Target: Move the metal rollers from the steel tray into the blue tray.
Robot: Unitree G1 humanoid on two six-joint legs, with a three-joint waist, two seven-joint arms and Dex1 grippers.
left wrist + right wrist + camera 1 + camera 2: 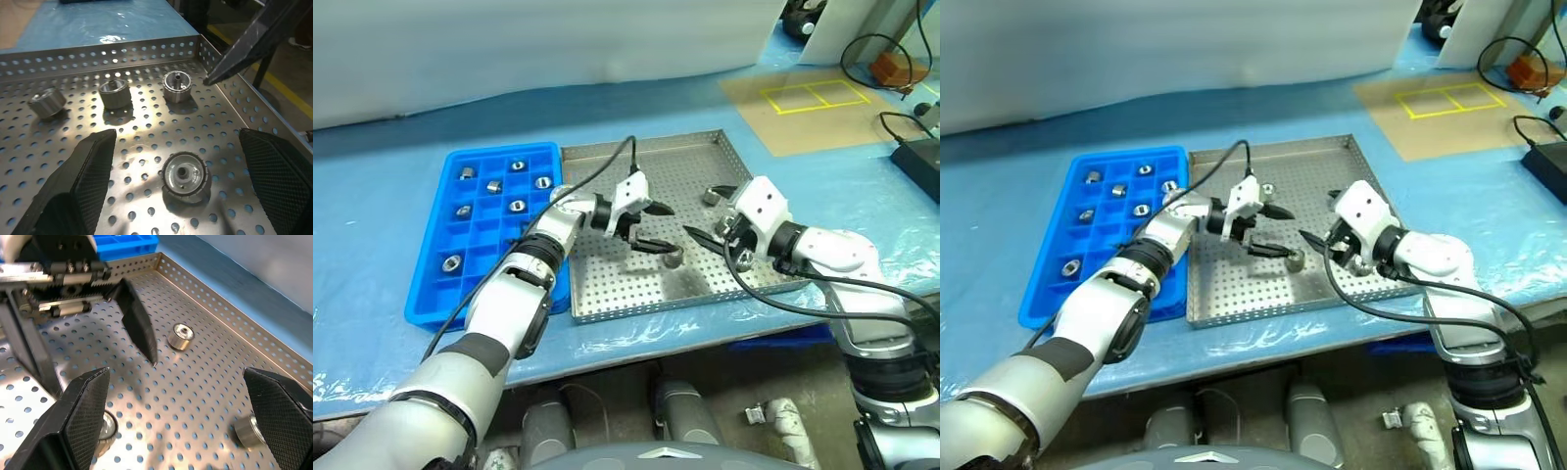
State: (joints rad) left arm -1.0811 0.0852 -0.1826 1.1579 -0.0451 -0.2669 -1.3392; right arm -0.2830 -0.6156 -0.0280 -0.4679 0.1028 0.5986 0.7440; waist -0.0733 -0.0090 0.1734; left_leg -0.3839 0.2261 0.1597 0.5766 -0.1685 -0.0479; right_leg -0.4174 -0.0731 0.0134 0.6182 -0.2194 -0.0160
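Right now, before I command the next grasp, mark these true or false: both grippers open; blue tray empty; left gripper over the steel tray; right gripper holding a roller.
1. Both grippers are open. True: the left gripper and the right gripper stand wide.
2. The blue tray is empty. False: it holds several metal rollers.
3. The left gripper is over the steel tray. True.
4. The right gripper holds a roller. False: nothing is between its fingers.
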